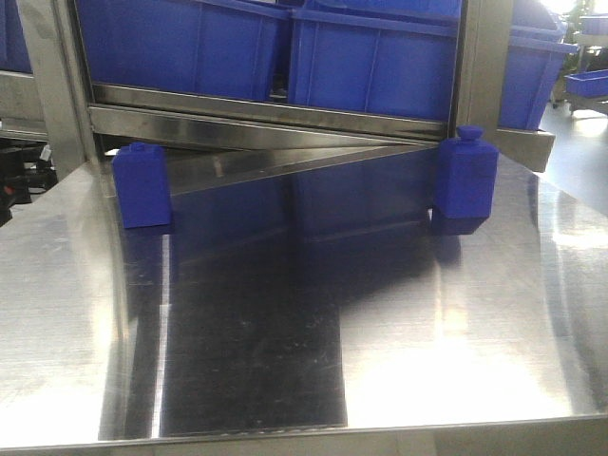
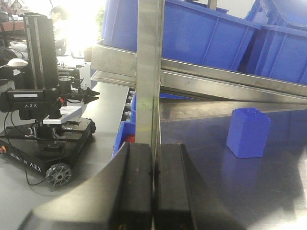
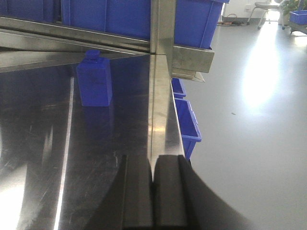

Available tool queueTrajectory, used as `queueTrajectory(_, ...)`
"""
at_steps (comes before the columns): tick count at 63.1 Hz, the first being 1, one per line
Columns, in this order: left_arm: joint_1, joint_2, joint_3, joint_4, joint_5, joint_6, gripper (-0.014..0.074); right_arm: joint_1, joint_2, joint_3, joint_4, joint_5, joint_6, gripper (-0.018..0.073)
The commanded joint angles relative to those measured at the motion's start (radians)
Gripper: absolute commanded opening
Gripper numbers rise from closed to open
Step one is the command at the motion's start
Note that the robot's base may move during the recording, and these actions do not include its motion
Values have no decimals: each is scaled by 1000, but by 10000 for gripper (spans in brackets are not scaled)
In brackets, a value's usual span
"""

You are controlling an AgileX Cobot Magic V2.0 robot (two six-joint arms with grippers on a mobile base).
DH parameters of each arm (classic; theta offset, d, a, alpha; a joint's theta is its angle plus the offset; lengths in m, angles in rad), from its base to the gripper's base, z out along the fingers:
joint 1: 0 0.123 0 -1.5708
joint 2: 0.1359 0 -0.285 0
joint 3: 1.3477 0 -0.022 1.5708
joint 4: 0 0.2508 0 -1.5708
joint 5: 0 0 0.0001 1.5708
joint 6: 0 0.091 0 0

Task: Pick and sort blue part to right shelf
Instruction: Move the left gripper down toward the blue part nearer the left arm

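Polished stainless-steel counter (image 1: 427, 361) carries the blue part (image 1: 142, 185), a squat boxy plastic block with low round knob, upright near the far left corner, before the right shelf (image 1: 266, 119). Jaws of the left gripper (image 2: 154, 153) and the right gripper (image 3: 153, 163) are pressed together, empty.

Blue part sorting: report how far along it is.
Done: nothing visible. The small solid-blue squat plastic block stands upright on the polished steel table, in front of the stainless-steel rack holding blue crates. In hand: nothing; the left gripper and right gripper both show fingers shut together, empty, away from the block. Left: grasp the block, carry it over, place it on that rack.
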Motion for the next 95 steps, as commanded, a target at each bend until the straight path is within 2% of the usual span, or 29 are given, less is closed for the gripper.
queueTrajectory(1, -5, -22, 25, -2, -94, -3, 123, 0, -11, -24, 1, -84, -6, 59)
queueTrajectory(15, -5, -22, 25, -2, -99, -3, 123, 0, -11, -24, 1, -84, -6, 59)
queueTrajectory(23, -5, -22, 25, -2, -141, -3, 124, 0, -11, -24, 1, -84, -6, 59)
queueTrajectory(33, -5, -22, 23, -8, -288, -3, 124, 0, -11, -24, 1, -84, -6, 59)
queueTrajectory(39, -5, -13, -18, -75, -343, -3, 124, 0, -11, -24, 1, -84, -6, 59)
queueTrajectory(43, -5, 5, -83, -84, -287, -3, 124, 0, -11, -24, 1, -84, -6, 59)
queueTrajectory(54, -5, 146, -368, -65, 8, -3, 159, 0, -11, -24, -10, -83, -6, 59)
queueTrajectory(59, -5, 242, -488, -65, 119, -3, 231, 0, -11, -24, -11, -83, -6, 59)
queueTrajectory(72, -13, 474, -686, -72, 275, -3, 444, 0, -11, -24, -11, -83, -6, 59)
queueTrajectory(82, -91, 666, -800, -74, 387, 1, 498, 0, -11, -24, -17, -83, -6, 59)
queueTrajectory(89, -188, 820, -901, -74, 482, 1, 553, 0, -11, -24, -19, -83, -6, 59)
queueTrajectory(95, -269, 946, -989, -74, 502, 1, 606, 0, -11, -24, -19, -83, -6, 59)
